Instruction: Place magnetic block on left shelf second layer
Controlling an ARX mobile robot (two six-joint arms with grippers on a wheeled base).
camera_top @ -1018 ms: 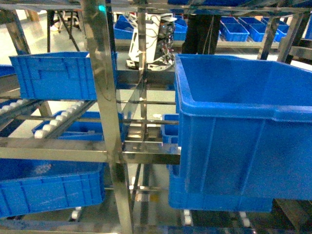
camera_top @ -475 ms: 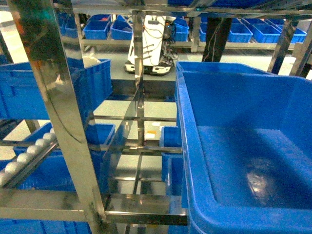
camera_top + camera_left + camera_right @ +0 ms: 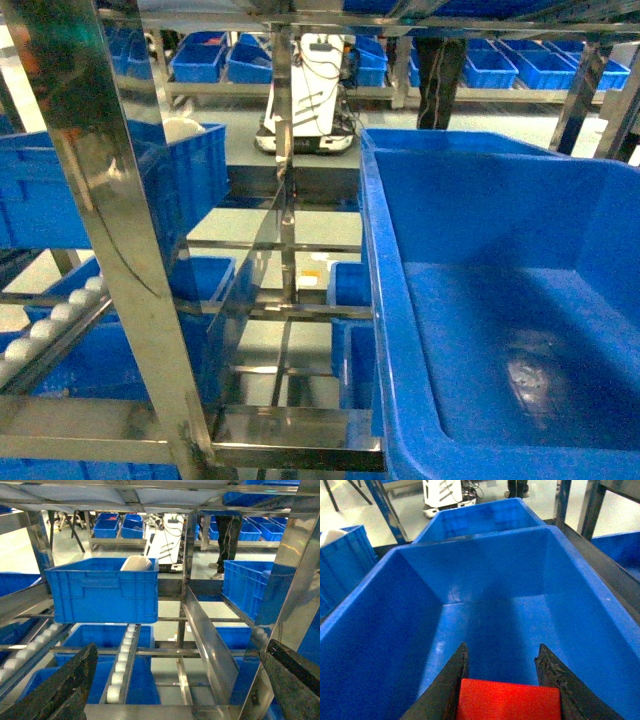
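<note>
The right hand is gripping the red magnetic block between its two dark fingers, hanging over the inside of a big blue crate at the 6 o'clock edge of the right wrist view. The left hand is gaping wide with nothing in it, facing the steel rack's roller tier, where a smaller blue crate is sitting at 10 o'clock. A white wheeled robot is standing at 12 o'clock beyond the rack post.
</note>
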